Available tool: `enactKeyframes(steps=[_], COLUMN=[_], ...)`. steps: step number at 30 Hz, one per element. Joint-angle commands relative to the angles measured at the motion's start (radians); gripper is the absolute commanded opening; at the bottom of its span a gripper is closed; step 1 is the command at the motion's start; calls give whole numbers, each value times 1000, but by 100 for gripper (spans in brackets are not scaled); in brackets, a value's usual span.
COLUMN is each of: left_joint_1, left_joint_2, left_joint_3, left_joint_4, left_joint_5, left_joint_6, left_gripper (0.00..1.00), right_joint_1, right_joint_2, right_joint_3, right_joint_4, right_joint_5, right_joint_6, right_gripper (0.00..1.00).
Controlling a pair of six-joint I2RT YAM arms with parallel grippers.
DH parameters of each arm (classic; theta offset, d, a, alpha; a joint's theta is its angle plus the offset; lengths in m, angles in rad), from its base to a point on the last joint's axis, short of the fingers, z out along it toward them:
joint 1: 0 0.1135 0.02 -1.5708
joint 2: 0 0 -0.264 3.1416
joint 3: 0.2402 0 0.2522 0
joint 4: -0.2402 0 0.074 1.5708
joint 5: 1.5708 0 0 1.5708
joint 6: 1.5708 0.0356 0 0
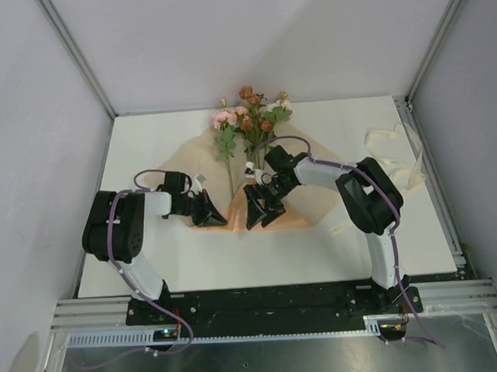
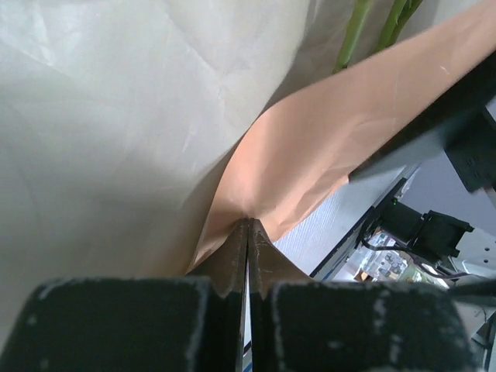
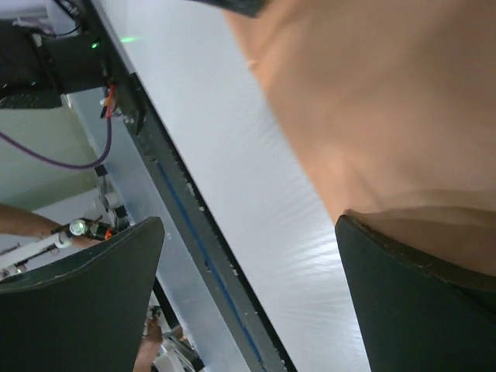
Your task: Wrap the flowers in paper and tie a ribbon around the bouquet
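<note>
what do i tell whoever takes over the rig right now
Left gripper: shut, pinching the paper near its front edge.
Right gripper: open, holding nothing, over the paper by the stems.
Flowers lie on the paper, blooms at the far side. Ribbon lies loose by the right edge of the table.
Done: flowers laid on paper.
To do: wrap the paper round, tie the ribbon.

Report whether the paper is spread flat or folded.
Partly folded: the paper lies under the flowers, its front part folded back toward the stems; the left end effector is shut at that fold.
</note>
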Motion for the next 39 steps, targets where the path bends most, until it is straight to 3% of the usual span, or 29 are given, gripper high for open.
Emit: enactKeyframes(steps=[1,21,26,33,39], left_joint_1=[29,69,62,-101,-298], left_joint_2=[42,14,-119,-358,-207], left_joint_3=[-10,-18,0,117,177], left_joint_4=[-58,-64,-50,-7,86], left_joint_5=[-172,-154,-55,21,-44], left_joint_6=[63,71,86,34,-120], left_gripper=[0,0,0,0,0], right_joint_1=[-67,-313,-295,-281,-302], right_joint_2=[55,45,46,46,42], right_joint_3=[-36,-141,-141,-143,-147], right_joint_4=[15,-298,-293,-276,-273], right_joint_5=[22,226,217,200,207], right_joint_6=[6,-159,-153,-135,-132], right_gripper=[99,99,99,99,99])
